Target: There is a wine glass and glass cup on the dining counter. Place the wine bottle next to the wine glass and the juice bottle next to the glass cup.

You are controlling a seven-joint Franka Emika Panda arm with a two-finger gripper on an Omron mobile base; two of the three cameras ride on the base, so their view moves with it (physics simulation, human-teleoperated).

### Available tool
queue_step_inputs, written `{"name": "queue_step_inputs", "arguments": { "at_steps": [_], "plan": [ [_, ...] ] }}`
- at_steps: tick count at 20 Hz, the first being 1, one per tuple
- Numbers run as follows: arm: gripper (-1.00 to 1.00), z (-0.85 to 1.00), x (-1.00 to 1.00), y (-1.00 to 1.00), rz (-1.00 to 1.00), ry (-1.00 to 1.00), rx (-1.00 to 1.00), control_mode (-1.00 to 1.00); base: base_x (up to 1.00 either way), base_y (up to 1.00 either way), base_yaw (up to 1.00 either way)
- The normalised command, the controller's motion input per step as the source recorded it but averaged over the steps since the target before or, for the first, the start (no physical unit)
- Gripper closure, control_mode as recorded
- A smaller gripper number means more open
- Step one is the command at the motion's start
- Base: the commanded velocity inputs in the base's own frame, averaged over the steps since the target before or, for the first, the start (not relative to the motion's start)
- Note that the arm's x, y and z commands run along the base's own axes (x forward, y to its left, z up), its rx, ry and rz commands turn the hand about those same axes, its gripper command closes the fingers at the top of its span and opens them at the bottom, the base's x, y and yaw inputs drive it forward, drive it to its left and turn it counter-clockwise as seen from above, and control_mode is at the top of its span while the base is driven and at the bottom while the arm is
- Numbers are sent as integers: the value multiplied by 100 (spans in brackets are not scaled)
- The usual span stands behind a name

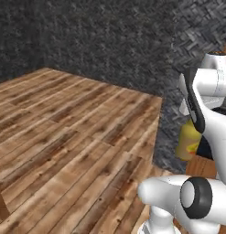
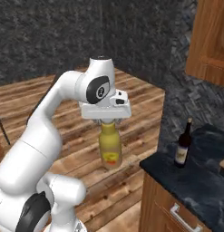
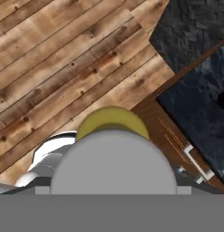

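Observation:
My gripper (image 2: 109,123) is shut on the neck of the juice bottle (image 2: 109,149), a stout yellow bottle with a red-orange label mark. The bottle hangs upright in the air over the wooden floor. In the left base view the juice bottle (image 1: 188,139) shows partly behind my arm. The hand view looks straight down on the pale cap and yellow shoulder of the juice bottle (image 3: 112,118). The wine bottle (image 2: 182,145), slim and dark with a pale label, stands on the kitchen counter near its left corner, to the right of my gripper. The wine glass, glass cup and dining counter are out of view.
The dark-topped kitchen counter (image 2: 199,181) with a wooden cabinet base and a drawer handle (image 2: 181,216) lies at the lower right. A wooden wall cabinet (image 2: 209,41) hangs above it. Plank floor (image 1: 73,137) spreads to the left, bounded by dark stone walls (image 1: 110,41).

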Motion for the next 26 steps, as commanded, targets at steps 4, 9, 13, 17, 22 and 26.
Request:
{"name": "queue_step_inputs", "arguments": {
  "at_steps": [4,9,13,17,22,26],
  "plan": [
    [100,0,0,0,0,0,0,100,-4,0,100],
    [100,0,0,0,0,0,0,100,-4,0,100],
    [100,0,0,0,0,0,0,100,-1,0,100],
    [100,0,0,0,0,0,0,100,11,0,86],
    [100,0,0,0,0,0,0,100,44,0,32],
    [100,0,0,0,0,0,0,100,74,-13,13]
  ]
}}
